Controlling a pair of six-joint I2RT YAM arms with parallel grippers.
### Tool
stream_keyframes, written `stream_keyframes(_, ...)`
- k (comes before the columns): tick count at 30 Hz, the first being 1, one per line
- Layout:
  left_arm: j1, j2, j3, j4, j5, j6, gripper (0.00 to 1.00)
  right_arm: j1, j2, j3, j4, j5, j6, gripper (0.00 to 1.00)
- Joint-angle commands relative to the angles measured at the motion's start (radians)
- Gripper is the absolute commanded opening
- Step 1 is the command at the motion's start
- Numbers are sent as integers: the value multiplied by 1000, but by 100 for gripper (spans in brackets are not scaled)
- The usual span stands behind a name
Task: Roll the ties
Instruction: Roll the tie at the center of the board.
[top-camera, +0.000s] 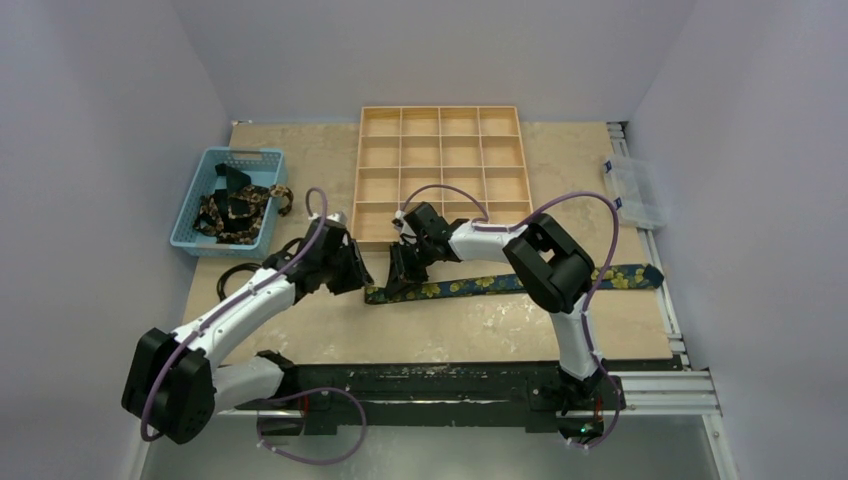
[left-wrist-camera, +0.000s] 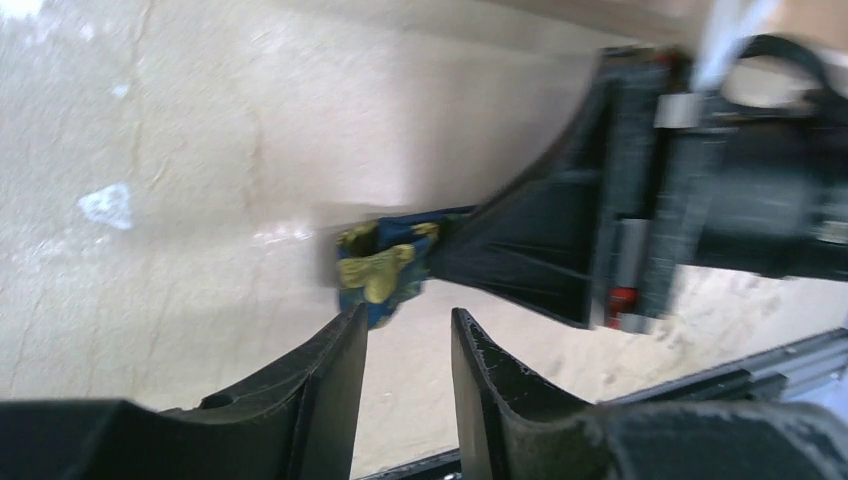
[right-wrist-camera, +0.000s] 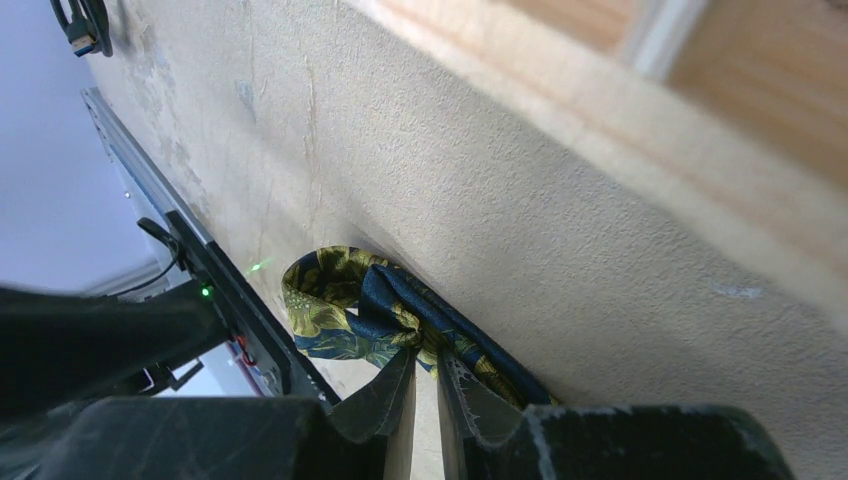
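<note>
One tie (top-camera: 470, 285) lies flat across the middle of the table (top-camera: 300, 155), parallel to the near edge, with its other end reaching the right edge. The right gripper (right-wrist-camera: 427, 362) is clamped on the fabric near the tie's left end, where the cloth is folded into a small loop. The left gripper (left-wrist-camera: 408, 322) sits just beside that loop, fingers narrowly apart, holding nothing. More ties (top-camera: 238, 208) lie in a blue basket (top-camera: 205, 160) by the left edge.
</note>
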Motion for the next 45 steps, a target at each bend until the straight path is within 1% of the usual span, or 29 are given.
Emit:
stream_keyframes(1,21,29,-75,0,-31,-33,35,3,39,7,-38,72,-24,15)
stream_keyframes(5,21,65,-77,35,-27,-23,34,4,41,6,-38,68,-25,15)
stream_keyframes(7,21,84,-82,68,-7,-20,31,3,40,7,-39,68,-27,15)
stream_keyframes(11,21,117,-88,148,56,-15,21,3,38,9,-44,68,-30,15)
stream_keyframes(22,16,211,-84,269,168,-19,11,4,36,7,-39,62,-31,15)
stream_keyframes(27,7,245,-93,286,194,-7,8,3,26,6,-32,51,-33,15)
stream_keyframes(33,6,255,-119,253,194,17,7,2,-12,12,-26,42,-30,15)
stream_keyframes(38,7,269,-128,229,191,37,3,2,-52,57,-54,52,-30,16)
stream_keyframes(45,4,253,-130,197,183,75,2,2,-66,107,-87,47,-27,19)
